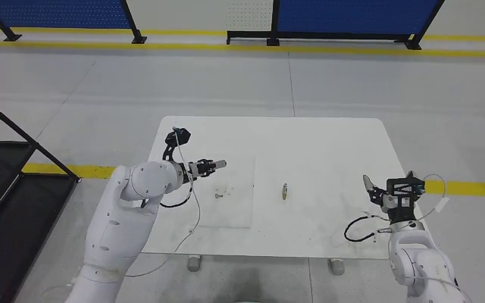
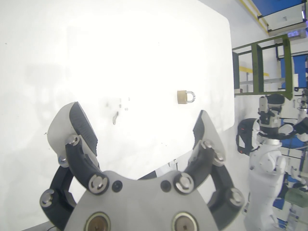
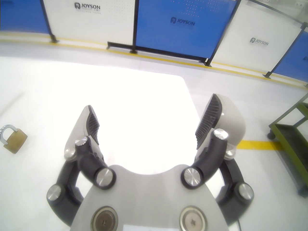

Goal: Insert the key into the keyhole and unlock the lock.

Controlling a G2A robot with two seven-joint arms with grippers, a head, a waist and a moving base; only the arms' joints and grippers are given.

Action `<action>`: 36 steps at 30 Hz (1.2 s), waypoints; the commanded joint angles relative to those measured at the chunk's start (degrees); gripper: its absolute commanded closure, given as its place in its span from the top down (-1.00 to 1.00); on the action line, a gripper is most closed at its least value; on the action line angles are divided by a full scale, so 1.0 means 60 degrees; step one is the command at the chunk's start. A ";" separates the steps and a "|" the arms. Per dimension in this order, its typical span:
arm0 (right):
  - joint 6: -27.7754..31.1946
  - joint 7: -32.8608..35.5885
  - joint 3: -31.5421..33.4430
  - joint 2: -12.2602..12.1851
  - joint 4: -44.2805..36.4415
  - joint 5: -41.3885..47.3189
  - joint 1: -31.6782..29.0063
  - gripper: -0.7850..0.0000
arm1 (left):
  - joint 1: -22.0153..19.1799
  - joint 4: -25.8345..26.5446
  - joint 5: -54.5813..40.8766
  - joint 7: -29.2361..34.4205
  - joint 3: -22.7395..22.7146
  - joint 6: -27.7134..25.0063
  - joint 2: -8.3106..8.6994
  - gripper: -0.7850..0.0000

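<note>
A small brass padlock [image 1: 285, 191] with a silver shackle lies flat near the middle of the white table [image 1: 318, 144]. It is the padlock [image 2: 185, 97] ahead of my left gripper and the padlock [image 3: 12, 138] off to the side of my right one. A small silver key [image 1: 218, 195] lies on the table to its left; this key [image 2: 115, 118] rests just beyond my left gripper [image 2: 139, 121], which hangs open above the table's left part [image 1: 218, 163]. My right gripper [image 3: 154, 118] stands open over the right edge [image 1: 388, 185], holding nothing.
A black cart [image 1: 23, 189] stands left of the table. Blue and white fence panels [image 1: 341, 15] line the far floor beyond a yellow line. A green cart [image 3: 291, 135] stands past the table's right side. My own right arm stands beyond the table's edge.
</note>
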State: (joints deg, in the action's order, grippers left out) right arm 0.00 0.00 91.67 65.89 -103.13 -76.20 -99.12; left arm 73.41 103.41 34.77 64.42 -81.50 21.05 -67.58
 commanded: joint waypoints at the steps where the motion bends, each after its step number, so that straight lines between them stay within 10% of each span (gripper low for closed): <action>1: 0.0000 0.0000 0.0000 0.0000 0.0000 0.0000 0.0000 1.00 | -0.0154 -0.0534 -0.0414 -0.0019 0.0173 0.0046 -0.0033 1.00; 15: 0.0000 0.0000 0.0000 0.0000 0.0000 0.0000 0.0000 1.00 | -0.0651 -0.2727 -0.1851 -0.0688 0.0994 -0.0350 -0.0173 1.00; 30: 0.0000 0.0000 0.0000 0.0000 0.0000 0.0000 0.0000 1.00 | -0.0766 -0.2604 -0.0780 -0.0126 0.1514 0.0188 -0.0022 0.99; 36: 0.0000 0.0000 0.0000 0.0000 0.0000 0.0000 0.0000 1.00 | -0.0786 -0.2763 -0.0448 -0.0314 0.1695 0.0256 0.0004 0.55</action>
State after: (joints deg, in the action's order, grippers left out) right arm 0.00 0.00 91.67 65.89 -103.13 -76.20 -99.12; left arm 68.80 87.21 31.40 62.71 -71.57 22.42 -67.60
